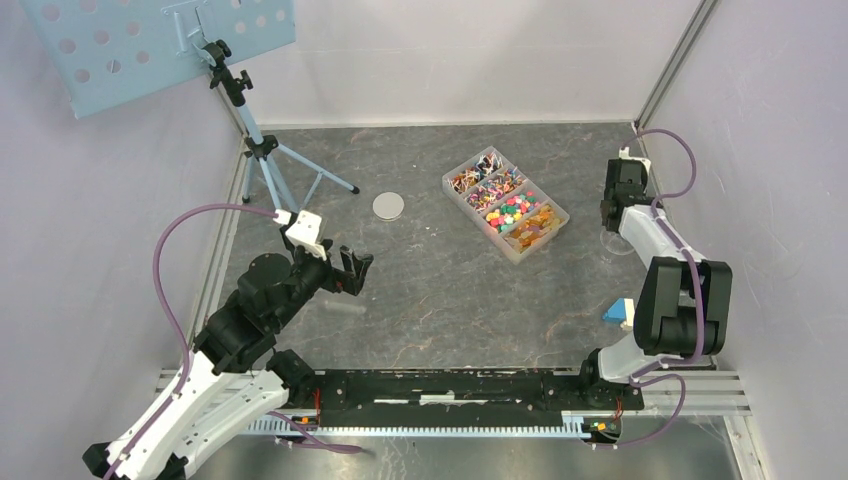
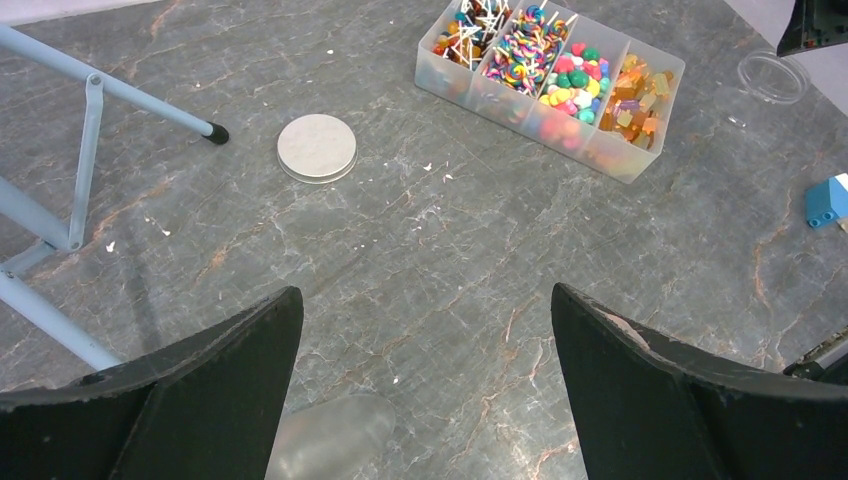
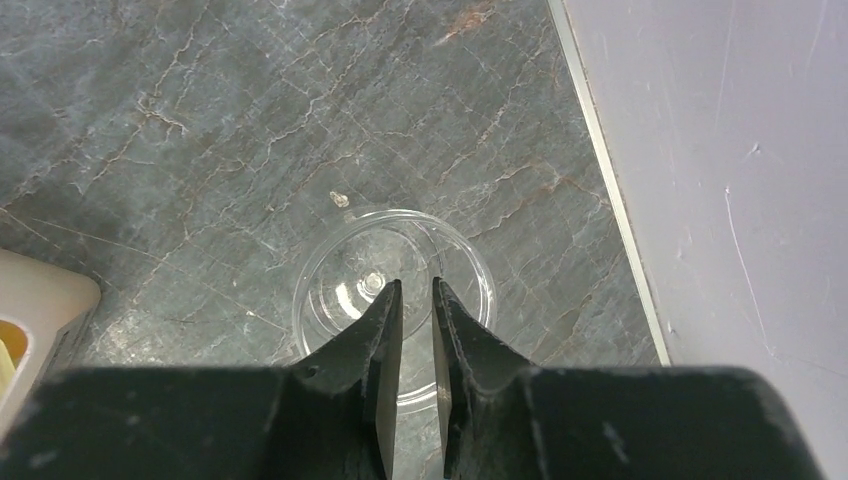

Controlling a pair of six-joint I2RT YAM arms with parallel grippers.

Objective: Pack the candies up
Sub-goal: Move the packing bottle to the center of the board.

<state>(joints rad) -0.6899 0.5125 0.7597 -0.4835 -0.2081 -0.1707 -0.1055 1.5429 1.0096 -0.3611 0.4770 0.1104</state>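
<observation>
Setup stage: right claw (image 3: pixel 411 287), nearly closed and empty, hangs over the clear jar (image 3: pixel 335 285); left claw (image 2: pixel 427 300) gapes wide. Candies (image 2: pixel 575 80) sit untouched. Next, probably, spread and grip that rim.

stone table (image 1: pixel 430 290) | tray (image 2: pixel 528 120) of candies (image 1: pixel 512 208) | grey disc (image 1: pixel 388 206) | blue block (image 1: pixel 619 311) | clear dish (image 3: pixel 330 260) | tripod (image 1: pixel 262 148) | blurred jar (image 2: pixel 330 435), perhaps

Ahead of the black left hand (image 2: pixel 425 293), the tabletop (image 2: pixel 450 250) is dark grey, veined rust and white. The candies (image 2: pixel 560 75) are pink, green, yellow, red, amber and rainbow-striped; the disc (image 2: pixel 316 147) is pale grey.
</observation>
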